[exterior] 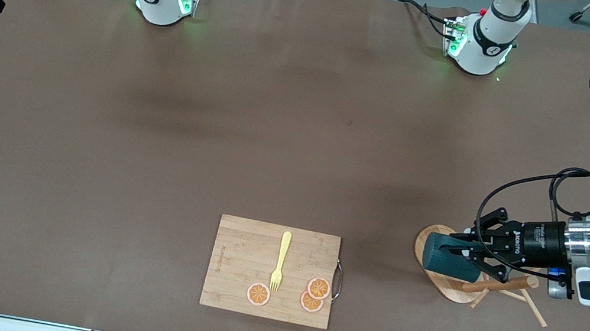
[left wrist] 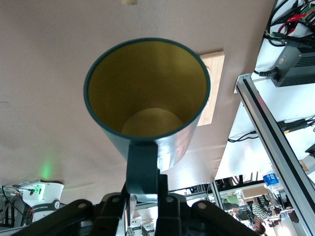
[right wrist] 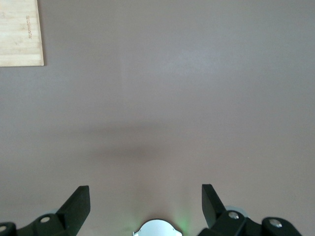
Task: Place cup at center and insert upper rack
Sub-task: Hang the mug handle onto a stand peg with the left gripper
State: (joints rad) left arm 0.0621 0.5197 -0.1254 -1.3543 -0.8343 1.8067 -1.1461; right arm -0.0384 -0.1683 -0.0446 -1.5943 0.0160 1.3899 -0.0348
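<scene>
The dark teal cup [exterior: 450, 257] with its ochre inside [left wrist: 147, 93] hangs on its side in my left gripper [exterior: 464, 249], whose fingers are shut on the cup's handle [left wrist: 142, 167]. It is held high over the oval base of the light wooden upper rack [exterior: 451, 289], near the left arm's end of the table. The rack's post [exterior: 500, 284] and thin pegs stick out from under the gripper. My right gripper [right wrist: 146, 196] is open and empty, high over bare table near its own base; it shows at the left edge of the front view.
A bamboo cutting board [exterior: 236, 263] lies near the front edge at mid-table, with a yellow fork [exterior: 279, 262] and three orange slices [exterior: 319, 287] on it. The board's edge also shows in the left wrist view [left wrist: 214, 88] and the right wrist view [right wrist: 19, 32].
</scene>
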